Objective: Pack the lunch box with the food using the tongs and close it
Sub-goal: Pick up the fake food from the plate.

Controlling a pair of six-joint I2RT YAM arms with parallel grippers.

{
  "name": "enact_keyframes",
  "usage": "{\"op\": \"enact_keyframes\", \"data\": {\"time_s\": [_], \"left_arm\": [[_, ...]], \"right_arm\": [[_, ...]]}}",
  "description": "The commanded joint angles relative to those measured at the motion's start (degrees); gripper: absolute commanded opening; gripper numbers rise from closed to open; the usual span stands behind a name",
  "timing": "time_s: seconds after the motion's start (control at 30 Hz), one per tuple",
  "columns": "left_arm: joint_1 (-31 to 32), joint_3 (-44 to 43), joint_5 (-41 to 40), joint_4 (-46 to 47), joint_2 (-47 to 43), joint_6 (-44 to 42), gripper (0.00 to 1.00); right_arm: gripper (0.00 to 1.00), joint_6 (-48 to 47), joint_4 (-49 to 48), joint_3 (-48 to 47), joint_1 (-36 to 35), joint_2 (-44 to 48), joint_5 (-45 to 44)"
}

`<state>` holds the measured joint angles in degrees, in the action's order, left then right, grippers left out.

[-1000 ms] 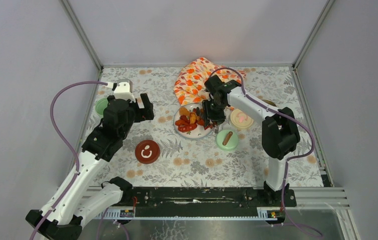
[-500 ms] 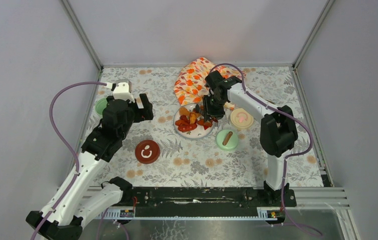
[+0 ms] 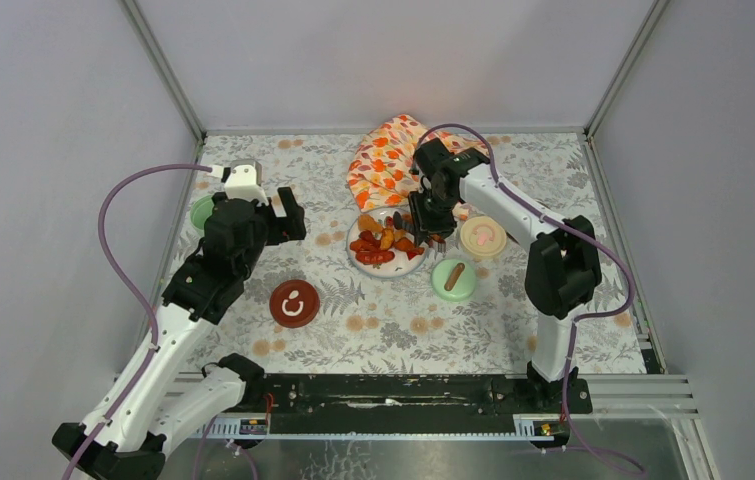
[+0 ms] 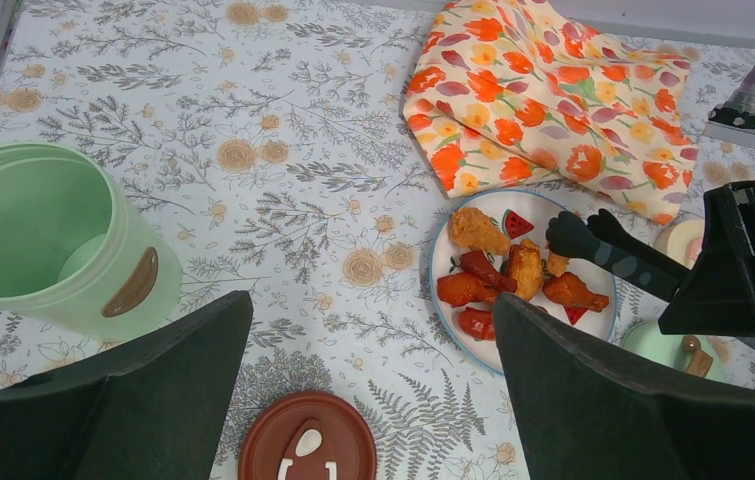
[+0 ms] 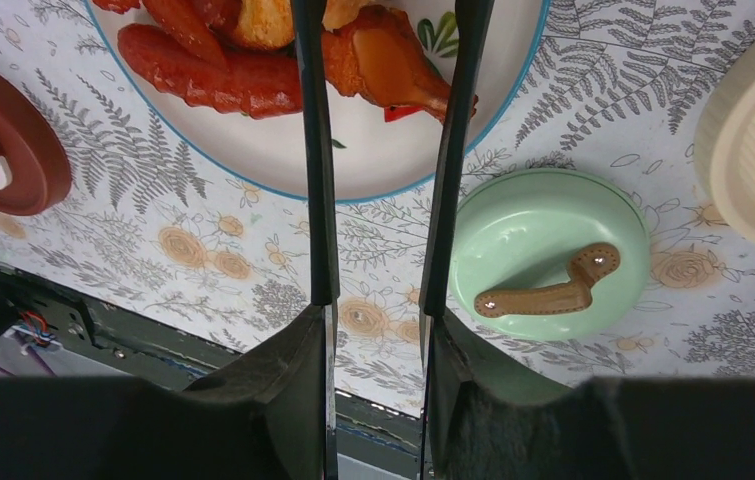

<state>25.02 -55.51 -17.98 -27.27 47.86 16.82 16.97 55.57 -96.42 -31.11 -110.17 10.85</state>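
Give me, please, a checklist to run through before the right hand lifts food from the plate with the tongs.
1. Tongs held by the right hand: ok, both arms sit in its grip.
2. Tips over the plate: ok, close to the food.
3. A chunk between the tips: cannot tell; they run out of the wrist view and hide it elsewhere.
4. Green pot open and upright: ok; the green lid lies beside the plate.
5. Way to the pot free: probably not ok; the open left hand hovers between pot and plate.
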Motion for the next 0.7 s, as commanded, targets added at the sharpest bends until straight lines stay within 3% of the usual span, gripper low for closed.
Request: {"op": "enact_keyframes", "data": {"time_s": [0.0,0.33,0.67], "left_arm": [[-0.4,0.4,0.7,3.1,-0.8,0.1,0.98],[-0.5,0.5,0.6,3.2,-0.8,0.1,0.98],[-0.6,0.6,0.6,3.2,-0.7,0.1,0.98]], "right_arm": [[0.09,-3.5,3.1,-3.2,0.1,2.8,-2.0],[0.07,-5.3,1.6,-2.2,-0.5,3.8,-0.1],[0.14,-7.2,1.5,-3.4,-1.2,-0.4,-4.5]]}}
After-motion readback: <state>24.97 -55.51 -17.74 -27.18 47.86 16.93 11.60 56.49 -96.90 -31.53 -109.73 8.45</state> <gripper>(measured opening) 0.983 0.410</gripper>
